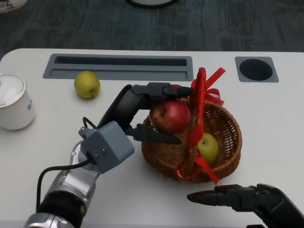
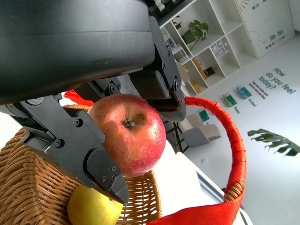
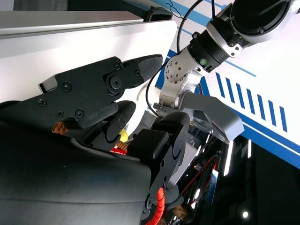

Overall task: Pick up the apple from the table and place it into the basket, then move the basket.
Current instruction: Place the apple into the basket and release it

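My left hand (image 1: pixel 142 111) grips a red apple (image 1: pixel 170 116) between thumb and fingers, holding it over the left rim of the wicker basket (image 1: pixel 223 142). The left wrist view shows the same red apple (image 2: pixel 129 133) clamped by black fingers (image 2: pixel 79 150) above the wicker basket (image 2: pixel 28 187). A red ribbon wraps the basket handle (image 1: pixel 197 118), which arches just right of the apple. A yellow-green apple (image 1: pixel 208 147) lies inside the basket. My right hand (image 1: pixel 242 197) stretches flat at the table's near edge, below the basket, holding nothing.
Another yellow-green apple (image 1: pixel 87 84) lies on the table at the back left. A white lidded cup (image 1: pixel 13 102) stands at the far left. A grey slot tray (image 1: pixel 118 66) and a round black port (image 1: pixel 256 69) sit along the back.
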`<state>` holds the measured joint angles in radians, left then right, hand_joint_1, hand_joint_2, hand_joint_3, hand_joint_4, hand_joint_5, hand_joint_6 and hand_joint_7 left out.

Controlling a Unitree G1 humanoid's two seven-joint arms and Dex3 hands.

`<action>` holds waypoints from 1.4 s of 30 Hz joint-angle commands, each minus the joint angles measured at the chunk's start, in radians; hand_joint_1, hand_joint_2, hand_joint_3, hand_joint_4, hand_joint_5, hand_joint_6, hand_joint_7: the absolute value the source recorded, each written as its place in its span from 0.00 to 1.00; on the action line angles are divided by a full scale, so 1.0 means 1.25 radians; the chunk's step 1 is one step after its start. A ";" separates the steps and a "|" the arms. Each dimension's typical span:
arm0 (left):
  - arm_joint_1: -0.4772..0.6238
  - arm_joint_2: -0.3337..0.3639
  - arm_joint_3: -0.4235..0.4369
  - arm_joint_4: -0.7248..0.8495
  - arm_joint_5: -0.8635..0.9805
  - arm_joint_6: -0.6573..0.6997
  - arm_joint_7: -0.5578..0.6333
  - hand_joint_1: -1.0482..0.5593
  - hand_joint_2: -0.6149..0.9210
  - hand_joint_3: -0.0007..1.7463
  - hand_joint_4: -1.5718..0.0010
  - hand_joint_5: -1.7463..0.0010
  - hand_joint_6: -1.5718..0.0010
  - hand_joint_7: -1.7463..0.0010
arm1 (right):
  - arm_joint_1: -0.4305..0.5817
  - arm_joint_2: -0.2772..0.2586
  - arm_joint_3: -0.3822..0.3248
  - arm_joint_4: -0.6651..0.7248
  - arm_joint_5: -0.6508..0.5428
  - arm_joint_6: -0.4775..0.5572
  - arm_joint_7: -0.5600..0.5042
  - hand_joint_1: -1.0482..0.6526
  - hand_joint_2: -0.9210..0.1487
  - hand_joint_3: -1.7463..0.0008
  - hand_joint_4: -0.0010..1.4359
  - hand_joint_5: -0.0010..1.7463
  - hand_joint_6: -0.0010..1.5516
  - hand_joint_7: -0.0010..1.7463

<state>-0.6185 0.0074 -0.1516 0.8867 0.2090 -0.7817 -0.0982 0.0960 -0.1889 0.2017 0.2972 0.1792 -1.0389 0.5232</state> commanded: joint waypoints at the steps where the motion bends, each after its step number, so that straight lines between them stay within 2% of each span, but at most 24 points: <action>1: -0.020 -0.002 -0.001 0.032 0.012 -0.018 0.030 0.53 0.89 0.00 0.15 1.00 0.24 1.00 | 0.009 -0.009 -0.009 -0.015 -0.005 0.005 -0.009 0.39 0.07 1.00 0.59 0.00 0.51 0.00; 7: -0.026 -0.003 -0.001 0.060 0.028 -0.026 0.055 0.54 0.89 0.00 0.15 1.00 0.25 1.00 | 0.012 -0.011 -0.010 -0.018 -0.015 0.009 -0.017 0.39 0.07 1.00 0.59 0.00 0.51 0.00; 9: -0.028 -0.001 -0.003 0.062 0.027 -0.028 0.050 0.52 0.89 0.00 0.19 1.00 0.29 1.00 | 0.011 -0.012 -0.010 -0.017 -0.014 0.009 -0.016 0.39 0.07 1.00 0.59 0.00 0.51 0.00; 11: -0.026 0.005 -0.007 0.057 0.026 -0.025 0.034 0.46 0.87 0.00 0.33 1.00 0.40 1.00 | 0.008 -0.012 -0.010 -0.013 -0.013 0.006 -0.015 0.39 0.07 1.00 0.59 0.00 0.51 0.00; 14: -0.021 0.024 -0.024 0.034 0.038 -0.017 0.008 0.35 0.86 0.00 0.62 1.00 0.65 1.00 | 0.007 -0.010 -0.009 -0.012 -0.009 0.006 -0.014 0.39 0.07 1.00 0.59 0.00 0.51 0.00; 17: -0.016 0.047 -0.043 0.009 0.049 -0.024 -0.020 0.26 0.87 0.00 0.86 1.00 0.86 1.00 | 0.008 -0.011 -0.008 -0.015 -0.007 0.011 -0.013 0.39 0.07 1.00 0.59 0.00 0.51 0.00; 20: -0.012 0.060 -0.049 -0.010 0.042 -0.037 -0.039 0.20 0.88 0.00 0.97 1.00 0.97 1.00 | 0.006 -0.012 -0.009 -0.013 -0.008 0.008 -0.013 0.39 0.07 1.00 0.59 0.00 0.51 0.00; 26: -0.010 0.073 -0.046 -0.031 0.012 -0.046 -0.079 0.13 0.90 0.01 1.00 1.00 1.00 1.00 | 0.003 -0.013 -0.008 -0.008 -0.005 0.004 -0.009 0.40 0.07 1.00 0.59 0.00 0.50 0.00; 34: 0.007 0.088 -0.029 -0.072 -0.040 -0.049 -0.127 0.13 0.90 0.01 1.00 1.00 0.99 1.00 | -0.006 -0.014 -0.013 0.001 0.000 -0.008 -0.010 0.40 0.09 1.00 0.59 0.00 0.51 0.00; 37: 0.043 0.102 -0.019 -0.140 -0.079 -0.022 -0.162 0.16 0.89 0.00 0.98 0.99 0.97 0.99 | -0.012 -0.018 -0.025 0.005 0.002 -0.014 -0.015 0.41 0.10 1.00 0.60 0.00 0.51 0.00; 42: 0.131 0.144 -0.006 -0.306 -0.150 0.043 -0.227 0.21 0.88 0.00 0.95 0.99 0.95 0.99 | -0.018 -0.061 -0.067 -0.001 -0.015 -0.032 -0.015 0.40 0.09 1.00 0.58 0.00 0.49 0.00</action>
<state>-0.4860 0.1583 -0.1743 0.5542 0.0485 -0.7471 -0.3581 0.0760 -0.2399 0.1394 0.2999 0.1609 -1.0584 0.5118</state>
